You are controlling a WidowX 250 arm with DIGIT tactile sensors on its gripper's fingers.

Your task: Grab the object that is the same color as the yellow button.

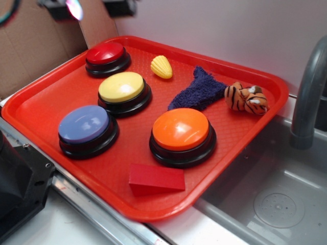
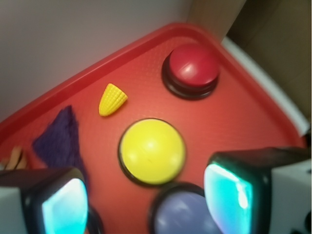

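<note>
**Tray contents, near edge to far edge**

Your gripper (image 2: 148, 195) shows in the wrist view only as two fingers (image 2: 229, 192) at the bottom of the frame, set wide apart with nothing between them; it hangs above the tray, over the blue and yellow buttons.

1. Red wedge block (image 1: 156, 179): lying at the near edge of the red tray (image 1: 46, 99), just in front of the orange button.
2. Orange button (image 1: 182, 136): near right, domed top on a black base.
3. Blue button (image 1: 87, 130): near left, same build.
4. Yellow button (image 1: 124, 92): centre of the tray, between the blue and red buttons, pale yellow dome on a black base.
5. Dark blue cloth (image 1: 200, 90): crumpled, right of the yellow button and behind the orange one.
6. Toy tiger (image 1: 247, 98): lying on its side at the right, touching the cloth's far end.
7. Toy corn cob (image 1: 162, 66): the small ridged yellow piece you want. It lies on its side on bare tray, behind and to the right of the yellow button, between the red button and the cloth, touching neither.
8. Red button (image 1: 107, 58): far left corner.

Off the tray: a grey sink (image 1: 276, 204) and tap (image 1: 308, 94) to the right, and brown cardboard (image 1: 36, 46) at far left.
</note>
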